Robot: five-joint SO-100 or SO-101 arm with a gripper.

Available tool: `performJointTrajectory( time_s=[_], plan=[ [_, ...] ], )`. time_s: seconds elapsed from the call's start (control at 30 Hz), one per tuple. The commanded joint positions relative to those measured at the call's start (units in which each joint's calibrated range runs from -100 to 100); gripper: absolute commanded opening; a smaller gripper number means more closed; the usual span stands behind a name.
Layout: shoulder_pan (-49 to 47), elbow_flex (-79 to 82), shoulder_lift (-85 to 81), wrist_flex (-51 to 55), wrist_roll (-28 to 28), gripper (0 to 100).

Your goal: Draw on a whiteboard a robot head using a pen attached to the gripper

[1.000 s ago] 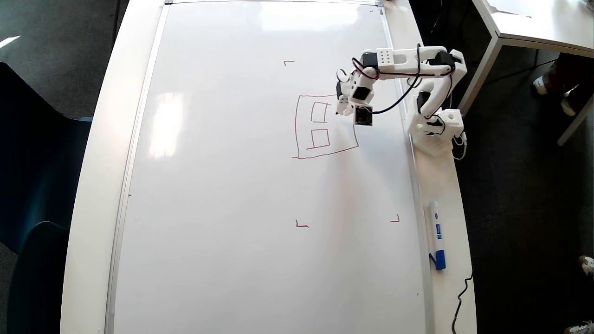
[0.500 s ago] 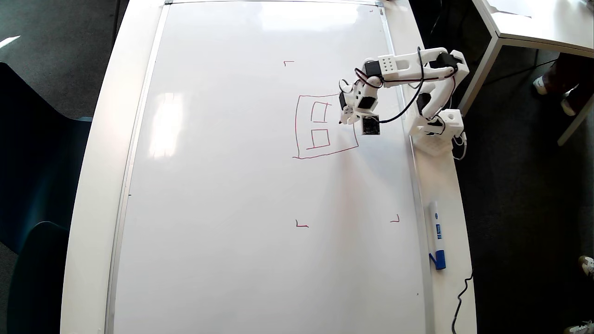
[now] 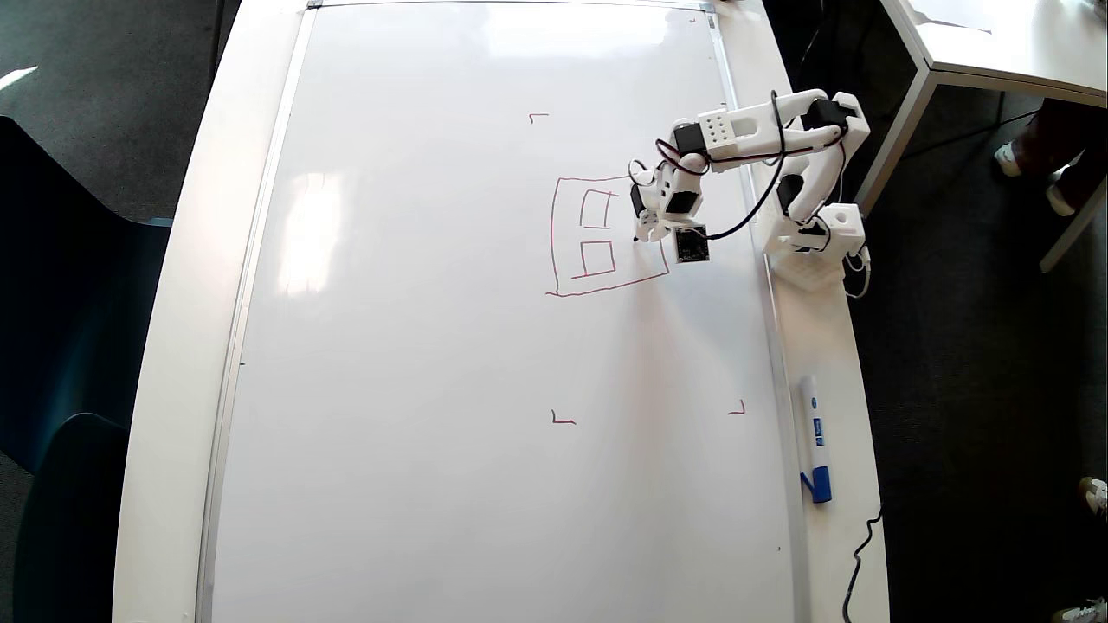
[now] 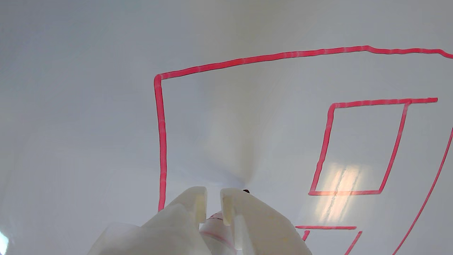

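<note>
Pincer (image 4: 213,202) grips pen (image 4: 216,226), tip down on whiteboard (image 4: 88,106)

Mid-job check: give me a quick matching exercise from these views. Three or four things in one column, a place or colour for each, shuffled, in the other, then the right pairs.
Things:
1. robot head
2. blue-capped marker
3. gripper
4. corner marks

Places or colours:
A. lying off the whiteboard, on the table strip to its right in the overhead view
B. small red L shapes, apart from the drawing
C. white claw over the right part of the big square
D. red square outline with two smaller squares inside

Pairs: 1-D, 2-A, 3-C, 4-B
</note>
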Motion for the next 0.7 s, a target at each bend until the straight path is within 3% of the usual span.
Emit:
performJointTrajectory(
  time_s=[0.0,0.67],
  plan=[
    [-0.3,-2.2,0.0,-0.6,-0.2,1],
    [-1.0,-5.7,2.9,-2.7,-0.3,1]
  ],
)
